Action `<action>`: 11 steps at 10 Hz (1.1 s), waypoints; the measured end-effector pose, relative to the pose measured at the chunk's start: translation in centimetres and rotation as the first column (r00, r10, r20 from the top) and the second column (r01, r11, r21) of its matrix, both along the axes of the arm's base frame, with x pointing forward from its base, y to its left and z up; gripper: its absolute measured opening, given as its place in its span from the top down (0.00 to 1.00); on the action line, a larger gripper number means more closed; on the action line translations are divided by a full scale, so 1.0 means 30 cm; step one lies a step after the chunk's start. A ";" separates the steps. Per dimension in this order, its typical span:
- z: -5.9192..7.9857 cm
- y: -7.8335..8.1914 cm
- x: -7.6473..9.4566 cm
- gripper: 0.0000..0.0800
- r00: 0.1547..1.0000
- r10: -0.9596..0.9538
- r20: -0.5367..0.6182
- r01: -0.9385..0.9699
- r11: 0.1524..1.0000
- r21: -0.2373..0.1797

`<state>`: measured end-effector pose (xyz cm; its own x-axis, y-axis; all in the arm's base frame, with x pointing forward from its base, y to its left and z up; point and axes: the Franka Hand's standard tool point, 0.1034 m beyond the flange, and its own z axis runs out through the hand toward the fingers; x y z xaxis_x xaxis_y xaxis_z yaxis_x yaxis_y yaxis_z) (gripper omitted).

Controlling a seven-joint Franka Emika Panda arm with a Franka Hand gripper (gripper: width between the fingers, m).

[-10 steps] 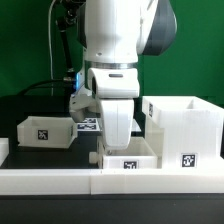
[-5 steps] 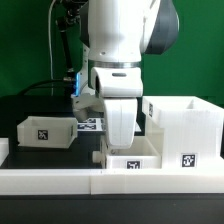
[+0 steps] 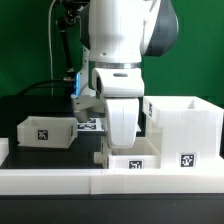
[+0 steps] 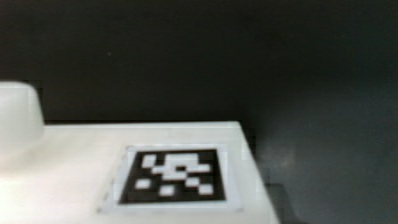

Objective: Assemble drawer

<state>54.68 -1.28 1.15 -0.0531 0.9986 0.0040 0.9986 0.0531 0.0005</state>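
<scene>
In the exterior view my gripper [image 3: 124, 146] reaches straight down into a small white tray [image 3: 138, 160] that rests against the long front wall; its fingertips are hidden by the tray's wall. The tray moves with the gripper, so the jaws seem shut on its wall. The tall open box shell [image 3: 186, 128] stands just to the exterior view's right of this tray. A second small tray [image 3: 45, 131] sits at the exterior view's left. The wrist view shows the tray's white tagged surface [image 4: 178, 178] close up over dark table; no fingers show there.
The long low white border wall [image 3: 55, 180] runs along the front. The marker board [image 3: 91, 124] lies behind the arm. A rounded white shape [image 4: 15, 120] is at the edge of the wrist view. A green backdrop stands behind.
The gripper and the tray under it have slid a little toward the exterior view's right, nearer the box shell. The left tray and the shell have not moved.
</scene>
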 end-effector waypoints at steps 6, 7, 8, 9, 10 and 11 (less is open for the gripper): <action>0.001 0.041 0.002 0.95 0.999 -0.036 0.001 0.036 0.999 0.000; 0.001 0.050 0.002 0.95 0.999 -0.032 0.001 0.032 0.999 0.000; 0.000 0.065 0.002 0.95 1.000 -0.020 0.004 0.020 1.000 -0.001; -0.001 0.082 0.001 0.95 1.000 -0.002 0.007 0.002 1.000 -0.006; -0.001 0.088 0.004 0.95 1.000 -0.011 0.014 0.011 1.000 -0.005; -0.001 0.087 0.004 0.95 1.000 -0.015 0.016 0.015 1.000 -0.004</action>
